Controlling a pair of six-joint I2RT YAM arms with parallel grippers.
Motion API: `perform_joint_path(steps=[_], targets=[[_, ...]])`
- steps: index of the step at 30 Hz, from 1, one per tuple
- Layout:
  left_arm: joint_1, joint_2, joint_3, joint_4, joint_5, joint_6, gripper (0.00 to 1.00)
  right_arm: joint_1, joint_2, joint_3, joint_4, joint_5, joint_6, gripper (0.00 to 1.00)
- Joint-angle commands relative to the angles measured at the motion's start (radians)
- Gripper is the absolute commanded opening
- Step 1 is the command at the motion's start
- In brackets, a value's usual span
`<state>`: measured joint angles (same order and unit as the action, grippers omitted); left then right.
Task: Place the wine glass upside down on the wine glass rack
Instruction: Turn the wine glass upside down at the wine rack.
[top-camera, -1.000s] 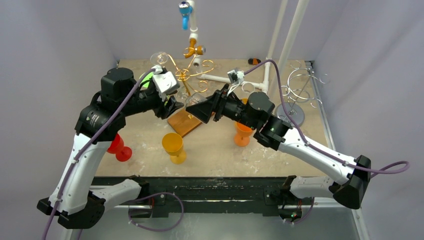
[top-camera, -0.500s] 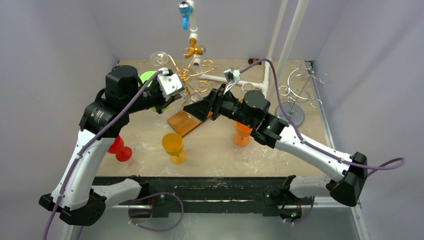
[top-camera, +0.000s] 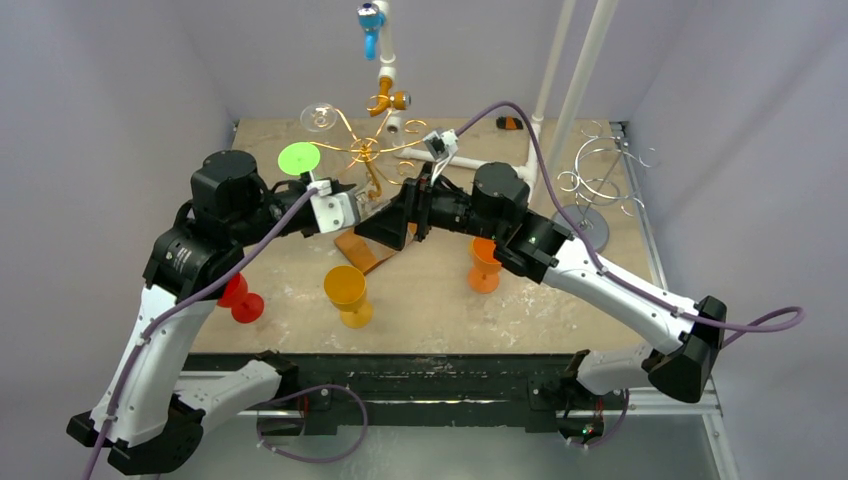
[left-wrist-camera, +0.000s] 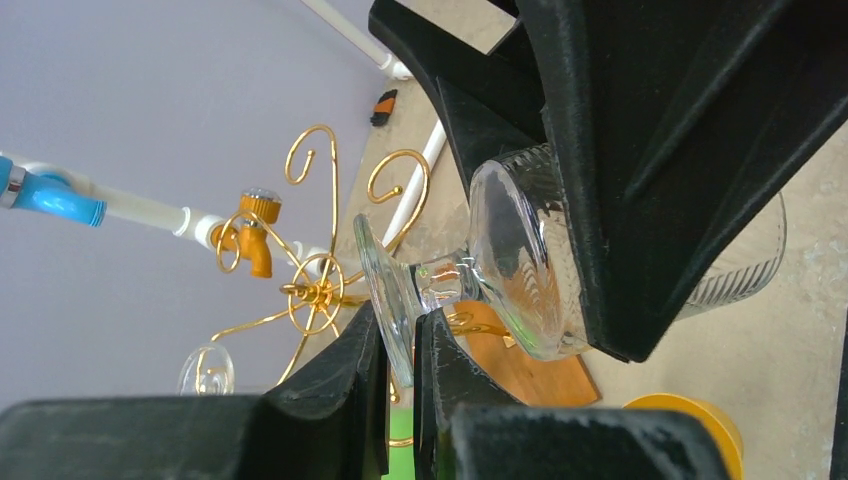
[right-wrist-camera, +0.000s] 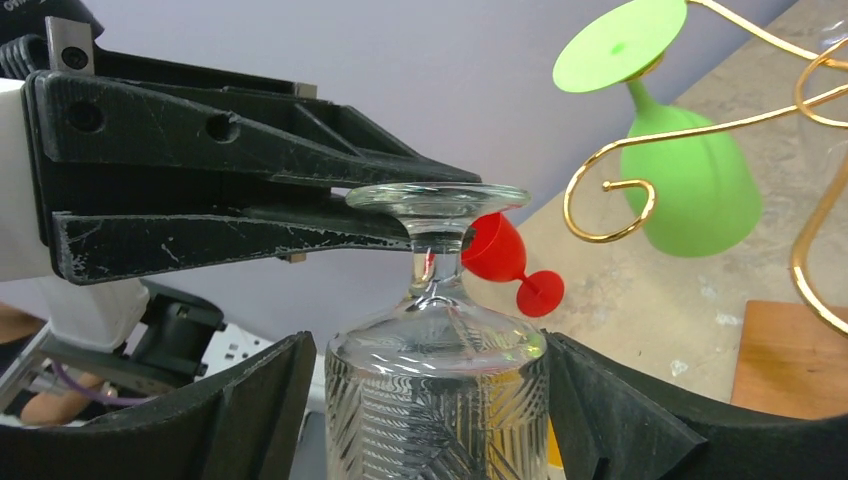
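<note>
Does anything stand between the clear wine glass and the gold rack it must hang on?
Nothing visible does. The left tool pinches the clear wine glass by its foot, close to the gold rack, with open air between. The right tool flanks the bowl. A green wine glass hangs on another arm, off to the side.

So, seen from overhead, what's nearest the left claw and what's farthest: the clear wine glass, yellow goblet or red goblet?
1. Clear cut-glass wine glass: its foot is pinched in the left claw.
2. Yellow plastic goblet: nearer the table's front, about mid-table.
3. Red plastic goblet: front left, farthest.
</note>
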<state>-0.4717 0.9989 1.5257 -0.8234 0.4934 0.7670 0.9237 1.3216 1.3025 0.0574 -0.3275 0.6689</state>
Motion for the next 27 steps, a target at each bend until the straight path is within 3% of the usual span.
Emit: perform_joint_path(steps=[1,4,14,19,25,27], targets=[[0.002,-0.020,0.003,0.099,0.053,0.066,0.00,0.001,0.005,0.063,-0.024,-0.084,-0.012,0.94],[0.002,-0.024,0.004,0.098,0.048,0.071,0.00,0.001,0.016,0.083,-0.054,-0.090,-0.024,0.99],[0.002,-0.043,-0.005,0.081,0.040,0.148,0.00,0.001,0.010,0.114,-0.185,-0.096,-0.096,0.96],[0.002,-0.048,-0.009,0.088,0.049,0.157,0.00,0.001,0.026,0.142,-0.196,-0.113,-0.101,0.85],[0.002,-0.059,-0.019,0.115,0.067,0.188,0.00,0.000,0.057,0.160,-0.194,-0.145,-0.102,0.62],[0.002,-0.058,-0.020,0.126,0.075,0.197,0.00,0.001,0.065,0.162,-0.196,-0.153,-0.102,0.59]])
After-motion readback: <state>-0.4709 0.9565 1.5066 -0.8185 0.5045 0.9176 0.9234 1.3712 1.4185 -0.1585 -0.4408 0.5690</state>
